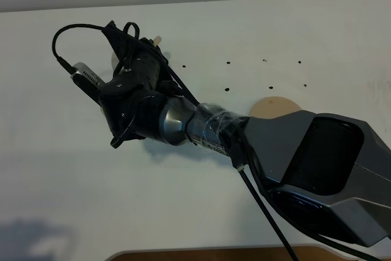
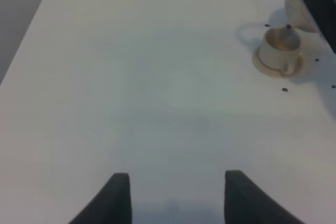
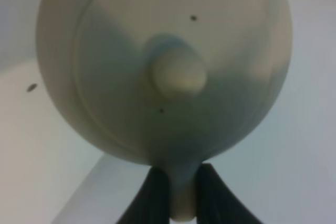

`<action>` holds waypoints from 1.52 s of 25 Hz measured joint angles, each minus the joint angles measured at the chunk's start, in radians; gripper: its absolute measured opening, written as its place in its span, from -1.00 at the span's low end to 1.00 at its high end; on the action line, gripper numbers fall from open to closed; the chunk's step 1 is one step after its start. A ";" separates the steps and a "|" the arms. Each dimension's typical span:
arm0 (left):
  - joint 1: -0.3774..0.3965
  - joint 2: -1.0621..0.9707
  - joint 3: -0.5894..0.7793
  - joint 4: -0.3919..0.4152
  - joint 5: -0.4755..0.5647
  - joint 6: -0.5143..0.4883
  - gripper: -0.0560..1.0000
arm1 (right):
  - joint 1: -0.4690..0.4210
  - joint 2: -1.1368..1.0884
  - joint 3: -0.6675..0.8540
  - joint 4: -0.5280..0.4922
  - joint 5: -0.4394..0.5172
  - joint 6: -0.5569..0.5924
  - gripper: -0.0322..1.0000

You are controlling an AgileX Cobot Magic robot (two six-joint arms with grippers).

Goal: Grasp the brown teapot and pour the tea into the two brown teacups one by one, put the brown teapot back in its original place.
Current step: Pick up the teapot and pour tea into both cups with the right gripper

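Note:
In the right wrist view the brown teapot fills the frame, with its lid knob facing the camera. My right gripper is shut on its straight handle. In the left wrist view the teapot hangs tilted with its spout just over one teacup on its small saucer. The cup's inside looks brownish; no stream shows clearly. In the high view my right gripper reaches across to the left and hides the teapot and cup. The wide saucer lies bare beside the arm. My left gripper is open and empty. The second teacup is hidden.
The white table has several small dark holes behind the arm. The right arm's large grey body covers the lower right of the high view. The table's left edge shows in the left wrist view.

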 joint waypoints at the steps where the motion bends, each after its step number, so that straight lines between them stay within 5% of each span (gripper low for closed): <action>1: 0.000 0.000 0.000 0.000 0.000 0.000 -0.06 | 0.001 0.000 0.000 -0.004 -0.001 -0.003 -0.70; 38: 0.000 0.000 0.000 0.000 0.000 0.000 -0.06 | 0.007 0.000 0.000 -0.183 0.014 -0.097 -0.70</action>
